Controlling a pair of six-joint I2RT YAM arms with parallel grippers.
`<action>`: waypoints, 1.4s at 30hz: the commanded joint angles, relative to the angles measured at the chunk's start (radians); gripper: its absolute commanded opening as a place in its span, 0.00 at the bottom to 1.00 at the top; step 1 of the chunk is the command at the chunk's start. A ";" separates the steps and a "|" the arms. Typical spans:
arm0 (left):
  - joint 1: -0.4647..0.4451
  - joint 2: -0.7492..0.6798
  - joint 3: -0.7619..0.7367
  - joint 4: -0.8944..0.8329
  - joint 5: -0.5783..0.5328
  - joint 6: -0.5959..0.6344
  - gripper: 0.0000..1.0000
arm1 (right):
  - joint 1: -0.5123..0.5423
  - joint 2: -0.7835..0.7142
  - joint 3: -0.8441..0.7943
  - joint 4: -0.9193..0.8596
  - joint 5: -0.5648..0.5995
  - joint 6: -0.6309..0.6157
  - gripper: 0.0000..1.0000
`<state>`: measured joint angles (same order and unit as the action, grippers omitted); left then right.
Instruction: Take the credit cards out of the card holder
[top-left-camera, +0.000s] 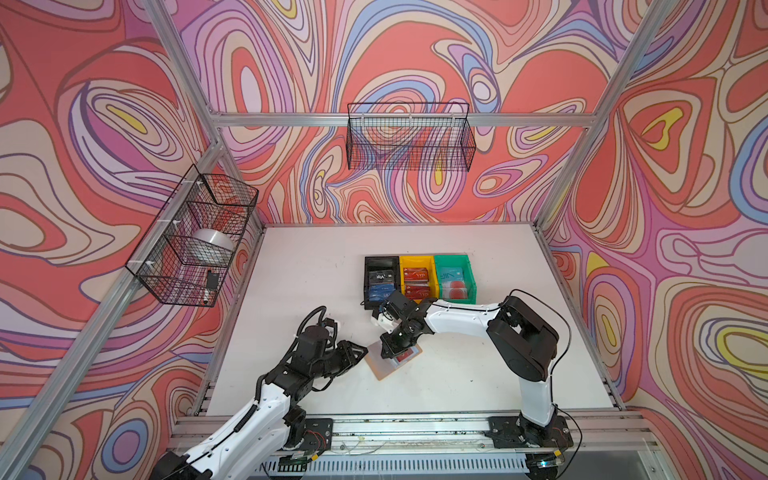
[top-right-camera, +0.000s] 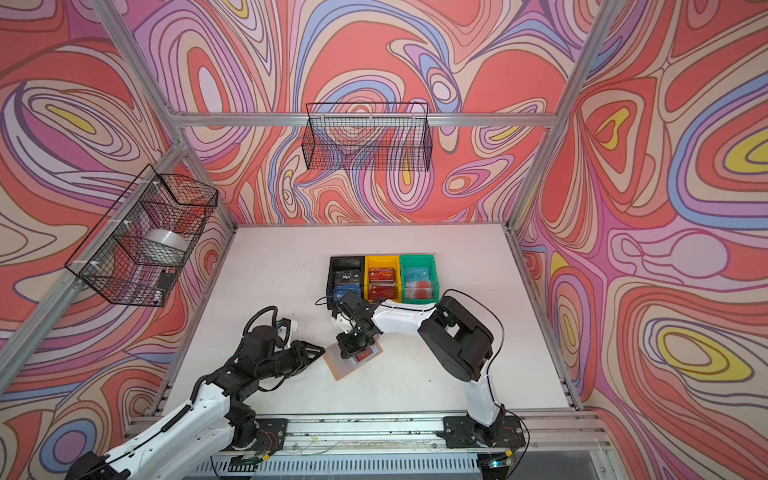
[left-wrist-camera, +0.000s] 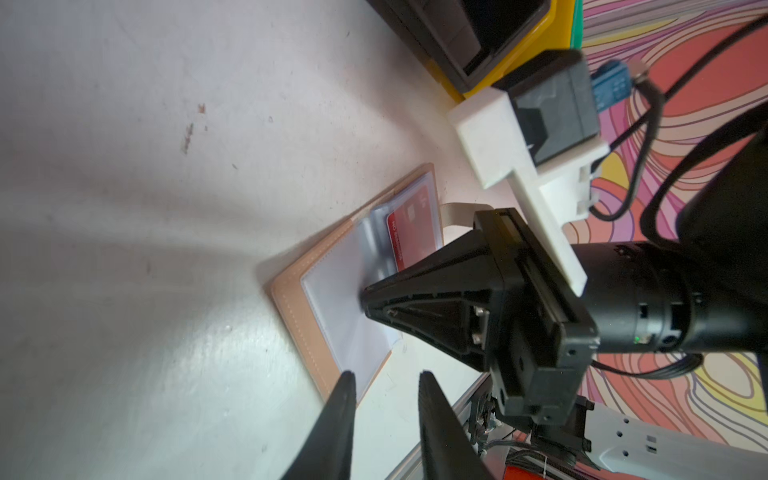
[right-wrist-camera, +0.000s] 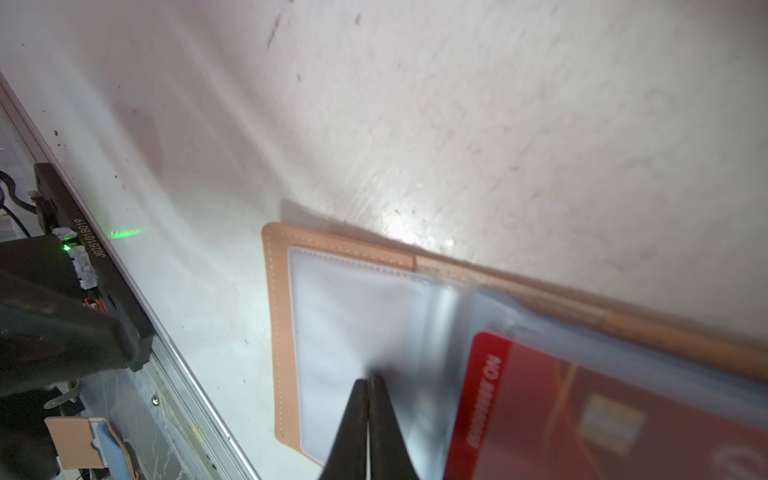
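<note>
The tan card holder (top-left-camera: 384, 370) (top-right-camera: 338, 370) lies open on the white table, clear sleeves up. A red credit card (top-left-camera: 403, 357) (right-wrist-camera: 540, 407) sits inside one sleeve. My right gripper (top-left-camera: 384, 355) (right-wrist-camera: 370, 380) is shut, and its tips rest on the clear sleeve beside that card. In the left wrist view it shows as a black wedge (left-wrist-camera: 368, 299) on the holder (left-wrist-camera: 299, 316). My left gripper (top-left-camera: 365, 351) (left-wrist-camera: 386, 376) stands open at the holder's left edge with nothing between its fingers.
Behind the holder stand a black bin (top-left-camera: 380, 258), a yellow bin (top-left-camera: 415, 258) and a green bin (top-left-camera: 453, 257), each with cards in it. Two wire baskets hang on the left wall (top-left-camera: 195, 237) and on the back wall (top-left-camera: 409, 137). A metal rail (top-left-camera: 415, 428) runs along the front.
</note>
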<state>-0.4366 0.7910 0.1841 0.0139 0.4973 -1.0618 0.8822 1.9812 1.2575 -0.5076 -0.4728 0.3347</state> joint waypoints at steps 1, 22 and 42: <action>0.007 0.085 -0.041 0.213 0.036 -0.087 0.30 | 0.000 -0.019 -0.004 0.013 0.007 0.011 0.07; -0.003 0.363 0.031 0.433 0.101 -0.088 0.27 | -0.132 -0.216 -0.064 -0.160 0.258 -0.077 0.08; -0.106 0.650 0.006 0.757 0.072 -0.168 0.27 | -0.132 -0.109 -0.092 -0.105 0.197 -0.054 0.06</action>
<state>-0.5335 1.3983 0.2058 0.6308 0.5762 -1.1931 0.7475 1.8595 1.1809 -0.6254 -0.2623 0.2741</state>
